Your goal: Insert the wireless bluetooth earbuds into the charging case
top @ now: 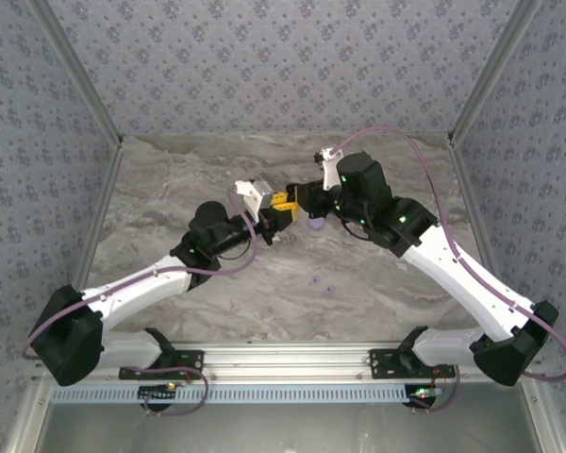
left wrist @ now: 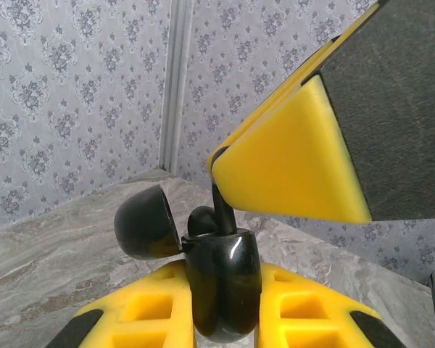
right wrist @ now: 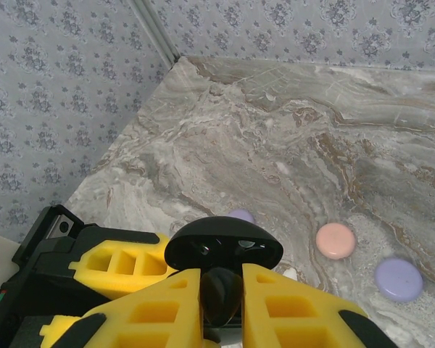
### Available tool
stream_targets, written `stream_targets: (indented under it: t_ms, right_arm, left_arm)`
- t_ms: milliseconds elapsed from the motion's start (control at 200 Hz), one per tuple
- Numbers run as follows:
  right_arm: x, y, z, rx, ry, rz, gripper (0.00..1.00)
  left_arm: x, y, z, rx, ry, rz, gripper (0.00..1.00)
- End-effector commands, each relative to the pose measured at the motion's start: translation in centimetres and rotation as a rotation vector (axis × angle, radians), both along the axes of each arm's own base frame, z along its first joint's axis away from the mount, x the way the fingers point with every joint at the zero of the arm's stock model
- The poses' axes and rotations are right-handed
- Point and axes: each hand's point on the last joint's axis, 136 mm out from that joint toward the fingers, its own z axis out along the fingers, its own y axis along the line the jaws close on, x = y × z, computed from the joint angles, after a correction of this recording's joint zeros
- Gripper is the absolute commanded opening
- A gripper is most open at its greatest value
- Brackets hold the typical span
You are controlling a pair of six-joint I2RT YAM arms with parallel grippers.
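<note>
My L gripper (left wrist: 223, 290) clamped on open black case (left wrist: 228, 254); R gripper (right wrist: 221, 283) clamped on black earbud (right wrist: 222, 301). Bud head at case mouth, stem axis up into R fingers, so R pushes straight in.

I see my left gripper (top: 285, 208) and right gripper (top: 301, 196) meeting tip to tip over mid-table, with a round lilac piece (top: 315, 225) just nearside and two tiny lilac earbuds (top: 313, 280) nearer still.
</note>
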Motion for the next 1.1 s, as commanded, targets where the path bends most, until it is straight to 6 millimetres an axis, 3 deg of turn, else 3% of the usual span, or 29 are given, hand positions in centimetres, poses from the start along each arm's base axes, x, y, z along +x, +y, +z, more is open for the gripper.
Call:
stream_targets:
  t_ms: [0, 1094]
  right_arm:
    - [-0.6, 0.2, -1.4, -0.013, 0.068, 0.015, 0.2]
    - [0.0, 0.3, -0.5, -0.017, 0.059, 0.003, 0.29]
  left_arm:
    - [-0.7, 0.3, 5.0, -0.122, -0.118, -0.016, 0.0]
    - [-0.4, 0.0, 4.3, -0.109, -0.108, -0.014, 0.0]
